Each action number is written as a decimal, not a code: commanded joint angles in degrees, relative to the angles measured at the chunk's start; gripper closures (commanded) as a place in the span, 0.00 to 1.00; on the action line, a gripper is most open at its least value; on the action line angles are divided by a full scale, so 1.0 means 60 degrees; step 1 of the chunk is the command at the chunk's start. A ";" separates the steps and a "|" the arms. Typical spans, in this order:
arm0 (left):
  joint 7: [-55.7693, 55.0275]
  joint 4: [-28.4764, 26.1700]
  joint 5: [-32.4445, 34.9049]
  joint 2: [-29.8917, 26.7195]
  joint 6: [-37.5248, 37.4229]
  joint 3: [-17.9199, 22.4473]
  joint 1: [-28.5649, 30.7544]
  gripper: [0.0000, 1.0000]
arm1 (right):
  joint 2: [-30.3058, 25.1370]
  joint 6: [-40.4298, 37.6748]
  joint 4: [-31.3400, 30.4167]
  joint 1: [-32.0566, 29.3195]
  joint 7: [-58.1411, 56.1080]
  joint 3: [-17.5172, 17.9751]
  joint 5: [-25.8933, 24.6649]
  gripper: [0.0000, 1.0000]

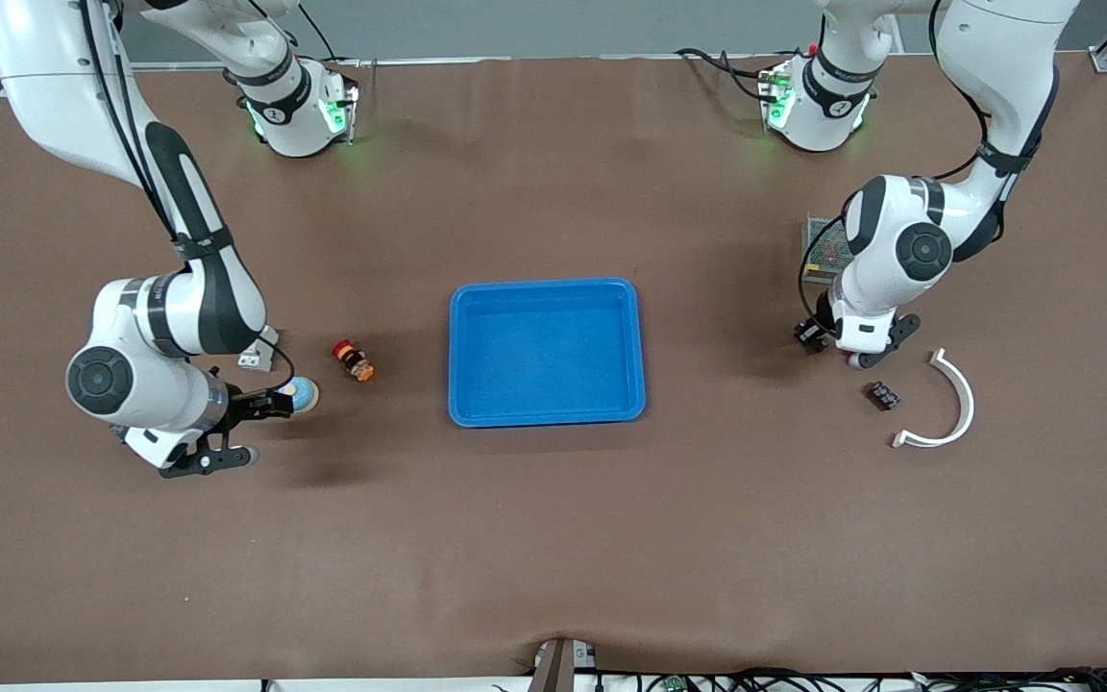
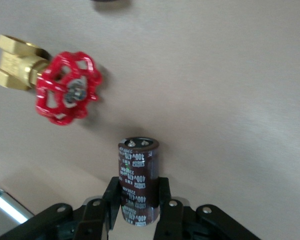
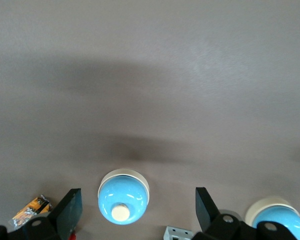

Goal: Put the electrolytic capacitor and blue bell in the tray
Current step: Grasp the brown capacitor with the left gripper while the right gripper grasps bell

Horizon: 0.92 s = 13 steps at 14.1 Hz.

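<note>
The electrolytic capacitor, a dark brown cylinder with white print, is clamped between the fingers of my left gripper, low at the table near the left arm's end. From the front, that gripper is mostly covered by its own arm. The blue bell, a light blue dome with a white button, rests on the table between the wide-open fingers of my right gripper, untouched. In the front view, the bell lies by that gripper. The empty blue tray sits mid-table.
A red-handled brass valve lies close to the capacitor. A second blue dome and a small metal bracket are beside the bell, with a red-and-orange part toward the tray. A white curved piece, a small dark part and a circuit board lie around the left gripper.
</note>
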 commanded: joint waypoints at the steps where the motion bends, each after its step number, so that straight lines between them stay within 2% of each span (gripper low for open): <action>1: -0.0731 0.0394 0.0180 -0.0196 -0.0492 -0.0007 -0.0490 1.00 | 0.0031 0.0306 -0.0243 -0.0023 -0.0233 0.0042 0.0032 0.00; 4: -0.1374 0.0907 0.0180 -0.0211 -0.1049 -0.0007 -0.1002 1.00 | 0.0002 0.0922 -0.0828 -0.0009 -0.0321 0.0057 0.0017 0.00; 9: -0.2590 0.1405 0.0180 -0.0211 -0.1357 -0.0007 -0.1778 1.00 | 0.0046 0.1111 -0.1107 -0.0038 -0.0702 0.0057 0.0032 0.00; 13: -0.4039 0.2385 0.0180 -0.0094 -0.2513 -0.0007 -0.2730 1.00 | 0.0162 0.1392 -0.1299 -0.0038 -0.0702 0.0188 0.0061 0.00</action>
